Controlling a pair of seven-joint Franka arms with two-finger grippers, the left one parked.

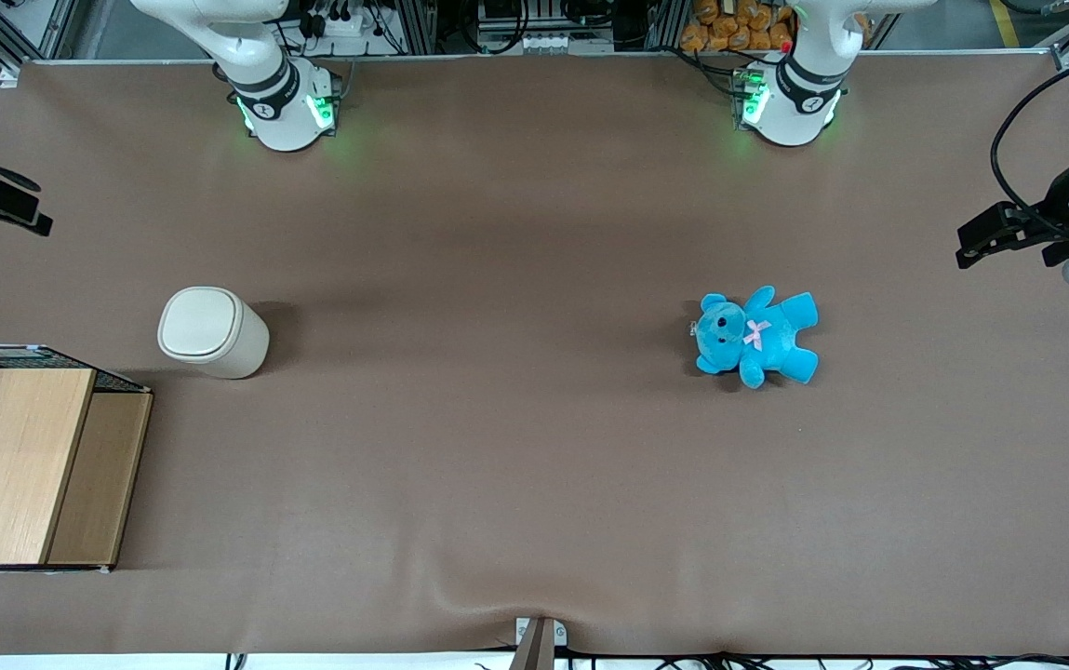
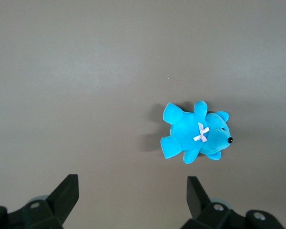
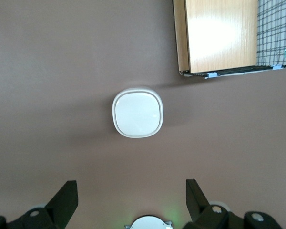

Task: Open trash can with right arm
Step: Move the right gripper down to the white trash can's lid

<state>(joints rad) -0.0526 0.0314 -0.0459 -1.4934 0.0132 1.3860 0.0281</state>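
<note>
The trash can (image 1: 211, 330) is a small cream-white bin standing upright on the brown table, with its rounded-square lid down. The right wrist view looks straight down on the lid (image 3: 137, 112). My right arm's gripper (image 1: 4, 200) is at the working arm's end of the table, raised above it and farther from the front camera than the can. It does not touch the can. In the right wrist view the gripper (image 3: 131, 183) is open, its two black fingers wide apart with nothing between them.
A wooden box with wire mesh (image 1: 32, 456) stands beside the can, nearer the front camera, and shows in the right wrist view (image 3: 221, 36). A blue teddy (image 1: 757, 337) lies toward the parked arm's end. The working arm's white base (image 1: 283, 102) is at the table's back edge.
</note>
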